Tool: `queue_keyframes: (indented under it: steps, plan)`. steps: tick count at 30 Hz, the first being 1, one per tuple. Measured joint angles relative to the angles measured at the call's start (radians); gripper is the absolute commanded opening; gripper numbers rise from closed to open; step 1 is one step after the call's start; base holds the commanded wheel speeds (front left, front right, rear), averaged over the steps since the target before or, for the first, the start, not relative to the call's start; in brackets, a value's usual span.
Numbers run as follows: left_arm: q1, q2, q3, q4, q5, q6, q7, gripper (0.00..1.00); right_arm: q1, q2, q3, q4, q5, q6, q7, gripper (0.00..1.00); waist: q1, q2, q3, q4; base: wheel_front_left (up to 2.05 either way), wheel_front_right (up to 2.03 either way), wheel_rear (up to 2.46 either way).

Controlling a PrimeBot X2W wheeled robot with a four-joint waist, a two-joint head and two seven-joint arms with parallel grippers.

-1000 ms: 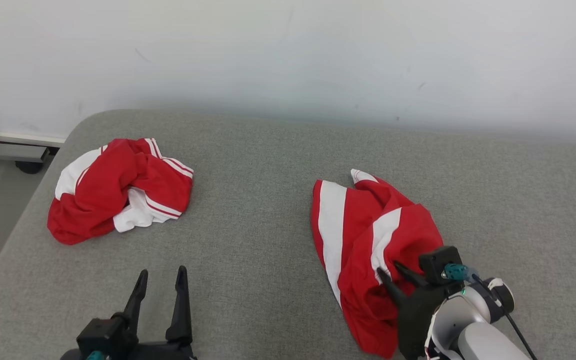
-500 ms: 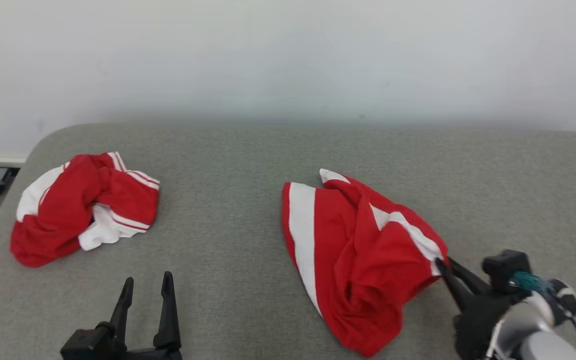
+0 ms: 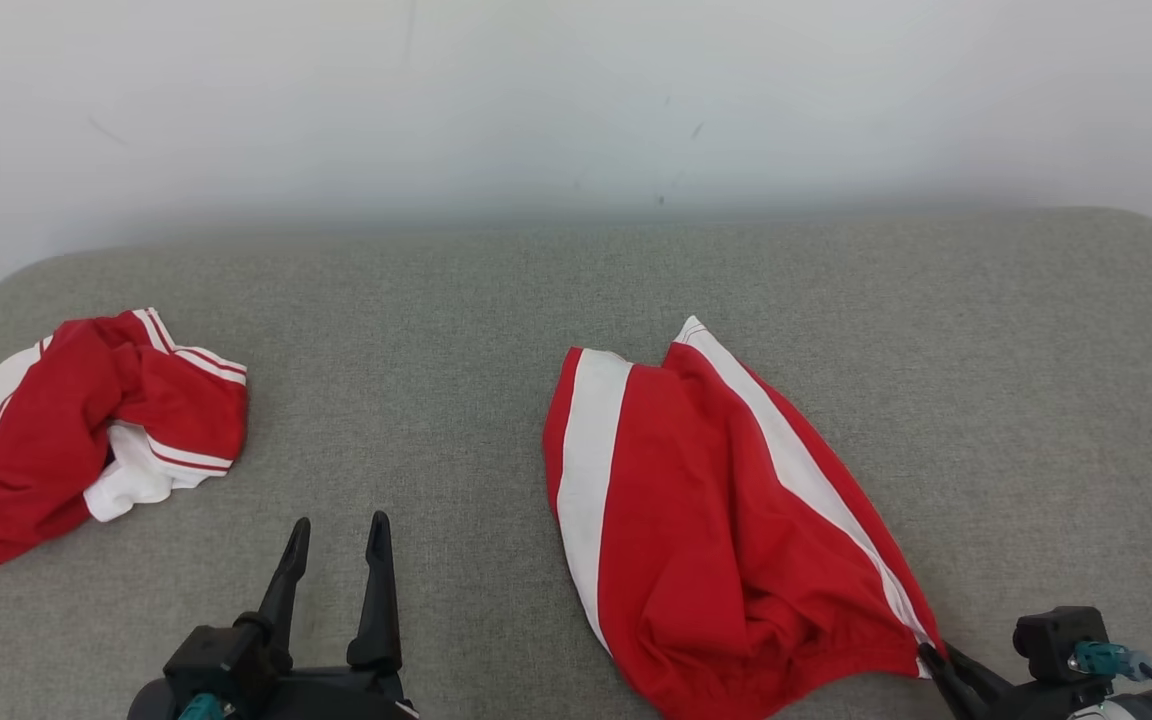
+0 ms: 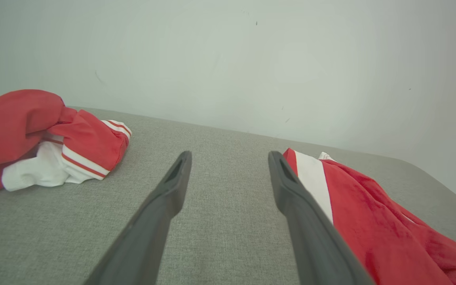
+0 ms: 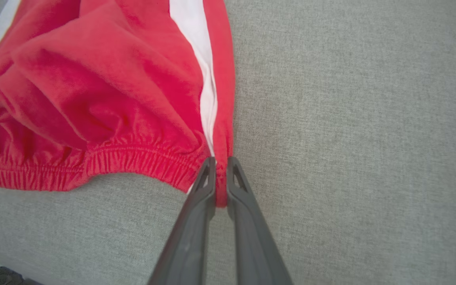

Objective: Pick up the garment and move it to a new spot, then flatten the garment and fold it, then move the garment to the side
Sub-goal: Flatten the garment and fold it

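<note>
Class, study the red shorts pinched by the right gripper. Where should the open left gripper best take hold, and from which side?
The free end of the gathered waistband, opposite the corner in the right gripper. Bring the left gripper in low from the robot's left: that end of the shorts faces it, and the thick elastic probably pinches easily.
</note>
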Motion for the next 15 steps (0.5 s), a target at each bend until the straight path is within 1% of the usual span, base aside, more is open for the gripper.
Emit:
queue_keyframes:
  steps: [3, 4, 5, 10, 15]
  plan:
    - [0.0, 0.0, -0.002, 0.006, 0.0, 0.0, 0.0, 1.0, -0.006, 0.013, 0.003, 0.001, 0.0, 0.0, 0.007, 0.0, 0.0, 0.0, 0.005, 0.002, 0.0, 0.0, 0.0]
    - [0.0, 0.0, -0.002, 0.009, 0.0, 0.0, 0.0, 1.0, -0.007, 0.018, 0.0, -0.001, 0.0, -0.001, 0.01, 0.4, 0.0, 0.0, 0.007, 0.003, 0.0, 0.0, 0.0]
    - [0.0, 0.0, -0.002, 0.011, 0.0, 0.0, 0.0, 1.0, -0.007, 0.02, -0.007, -0.005, 0.002, -0.003, 0.01, 1.0, 0.0, 0.0, 0.007, 0.004, 0.0, 0.0, 0.0]
    - [-0.005, 0.0, -0.002, 0.02, 0.0, 0.0, 0.0, 1.0, -0.01, 0.009, -0.071, -0.058, 0.019, -0.029, -0.019, 1.0, 0.0, 0.0, 0.007, 0.004, 0.0, 0.0, 0.0]
    - [-0.015, -0.001, -0.004, 0.029, -0.001, 0.0, 0.0, 1.0, -0.01, -0.01, -0.114, -0.161, 0.034, -0.037, -0.058, 1.0, 0.0, 0.0, 0.002, 0.003, 0.0, 0.0, 0.0]
